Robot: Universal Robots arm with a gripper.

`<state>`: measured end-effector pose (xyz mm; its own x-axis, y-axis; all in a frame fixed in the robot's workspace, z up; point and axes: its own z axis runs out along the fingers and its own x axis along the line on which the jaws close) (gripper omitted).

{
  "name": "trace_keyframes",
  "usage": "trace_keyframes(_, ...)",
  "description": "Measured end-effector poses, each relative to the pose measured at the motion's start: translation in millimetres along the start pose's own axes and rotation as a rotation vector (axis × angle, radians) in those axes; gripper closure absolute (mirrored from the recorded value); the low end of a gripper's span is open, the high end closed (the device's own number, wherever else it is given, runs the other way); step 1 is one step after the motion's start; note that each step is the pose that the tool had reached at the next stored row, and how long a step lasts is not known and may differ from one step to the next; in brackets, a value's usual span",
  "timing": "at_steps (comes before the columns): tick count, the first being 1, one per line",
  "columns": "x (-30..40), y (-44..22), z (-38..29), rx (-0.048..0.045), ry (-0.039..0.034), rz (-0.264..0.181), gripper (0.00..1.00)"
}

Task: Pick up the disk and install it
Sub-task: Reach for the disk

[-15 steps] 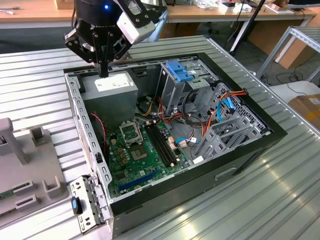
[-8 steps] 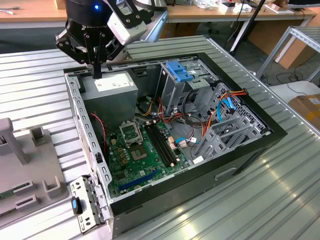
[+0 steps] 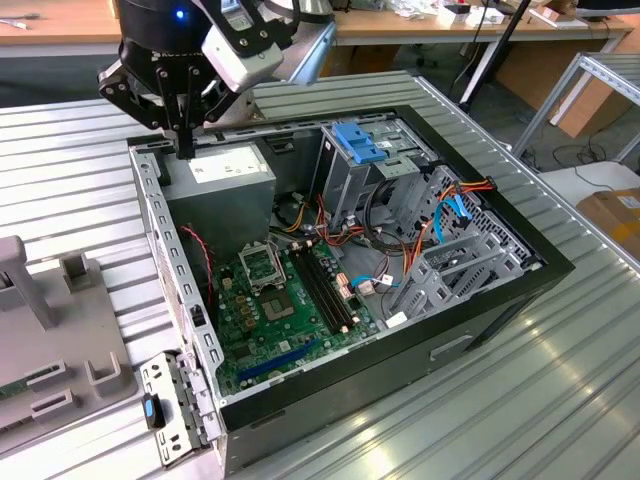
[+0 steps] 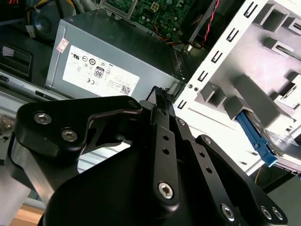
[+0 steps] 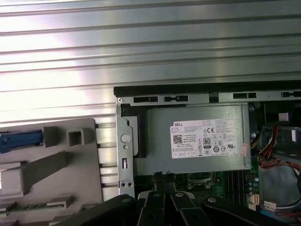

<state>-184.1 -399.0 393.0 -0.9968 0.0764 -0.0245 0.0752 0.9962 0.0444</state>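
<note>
desk: a ribbed metal desk carries everything; the open computer case takes up its middle and a grey holder sits by the edge on the exterior view's left
grey holder: a moulded block with raised posts and slots, just beside the case wall, and probably put there to present the part at a fixed spot for pickup
disk: it lies in the grey holder, outside the case; its blue side rail shows in the first wrist view, and the second wrist view shows that rail with a shiny flat face next to it; it is well apart from the pincer and not yet picked up or installed
pincer: the black pincer points straight down over the case corner nearest the desk's far edge, and appears in both wrist views; its fingers are drawn together with barely a gap and nothing between them; the tips hang over the power supply's edge next to the case wall, and I cannot tell whether they touch it
power supply: the grey box with a white label is fixed in that same far corner of the case, directly below the pincer
case: it lies on its side with the panel off, which I judge leaves the inside open to reach from above
motherboard: the green board lies flat on the case floor, toward the desk's near edge
drive cage: the grey metal cage with a blue plastic top stands upright further toward the exterior view's right, with orange and blue cables looped beside it
</note>
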Motion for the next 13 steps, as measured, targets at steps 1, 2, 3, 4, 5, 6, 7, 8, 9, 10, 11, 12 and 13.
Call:
trace_keyframes(1, 3.8, -0.3, -0.1, 0.0, 0.0001, 0.0, 0.89)
trace_keyframes(2, 7.2, -0.5, -0.2, 0.0, 0.0, 0.0, 0.89)
trace_keyframes(3, 11.6, -0.8, -0.3, 0.0, 0.0001, 0.0, 0.89)
trace_keyframes(4, 18.3, -1.3, -0.5, 0.0, 0.0001, 0.0, 0.89)
trace_keyframes(5, 23.5, -1.7, -0.6, 0.0001, 0.0001, 0.0, 0.89)
trace_keyframes(6, 31.0, -2.3, -0.8, 0.0, 0.0001, 0.0, 0.89)
trace_keyframes(7, 33.8, -2.5, -0.8, 0.0, 0.0, 0.0, 0.89)
trace_keyframes(8, 36.1, -2.7, -0.9, 0.0, 0.0, 0.0, 0.89)
trace_keyframes(9, 41.8, -3.1, -1.0, 0.0, 0.0, 0.0, 0.89)
trace_keyframes(10, 44.5, -3.3, -1.1, 0.0, 0.0, 0.0, 0.89)
trace_keyframes(11, 47.3, -3.5, -1.2, 0.0001, 0.0001, 0.0, 0.89)
trace_keyframes(12, 50.0, -3.8, -1.2, 0.0001, 0.0001, 0.0, 0.89)
trace_keyframes(13, 52.7, -4.0, -1.3, 0.0, 0.0001, 0.0, 0.89)
